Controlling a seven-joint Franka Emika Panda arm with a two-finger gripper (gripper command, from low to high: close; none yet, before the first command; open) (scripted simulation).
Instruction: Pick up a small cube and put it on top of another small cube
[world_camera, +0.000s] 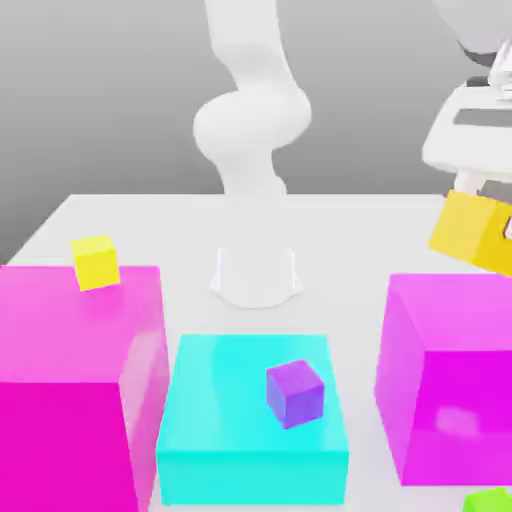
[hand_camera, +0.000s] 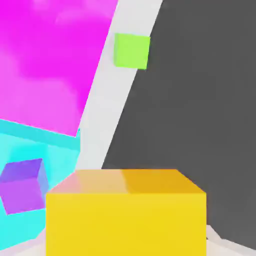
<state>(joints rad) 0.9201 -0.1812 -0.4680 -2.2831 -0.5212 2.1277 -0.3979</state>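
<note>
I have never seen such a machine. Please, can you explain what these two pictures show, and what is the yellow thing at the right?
The white column is a simulated robot arm standing on a white table. One picture comes from a camera off the arm, the other from a camera on its hand. The hand is shut on a small golden-yellow cube, lifted above the table. On the table stand two big magenta blocks and a flat cyan block. A small purple cube sits on the cyan block, a paler lemon-yellow small cube on one magenta block, and a small green cube on the table.
</note>
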